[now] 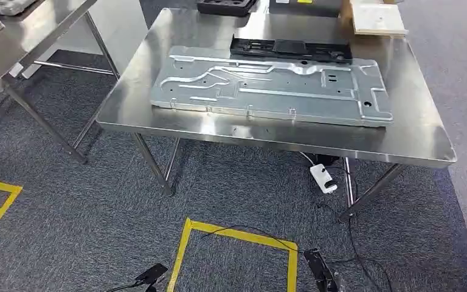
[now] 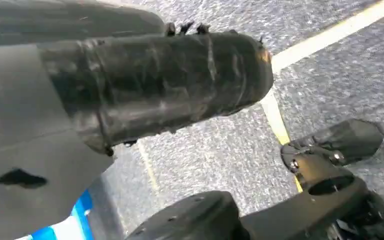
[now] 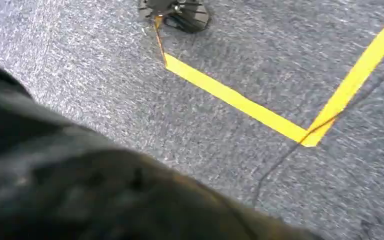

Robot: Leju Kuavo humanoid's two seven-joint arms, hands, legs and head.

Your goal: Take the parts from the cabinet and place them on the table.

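A large stamped grey metal panel (image 1: 273,88) lies flat on the steel table (image 1: 267,137) ahead of me. Just beyond it on the tabletop lies a long black plastic part (image 1: 290,50). My left hand (image 2: 150,85) hangs over the grey carpet, its thick taped thumb apart from the dark fingers (image 2: 330,175), with only floor between them. My right hand (image 3: 80,195) is a dark blur close to the camera, also above the carpet; how its fingers lie is unclear.
A second steel table (image 1: 24,36) stands at the left. A black tray (image 1: 225,6) and a pale box (image 1: 377,18) sit at the table's far end. Under the table lie a white power strip (image 1: 323,178) and cables. Yellow tape (image 1: 237,237) marks the carpet.
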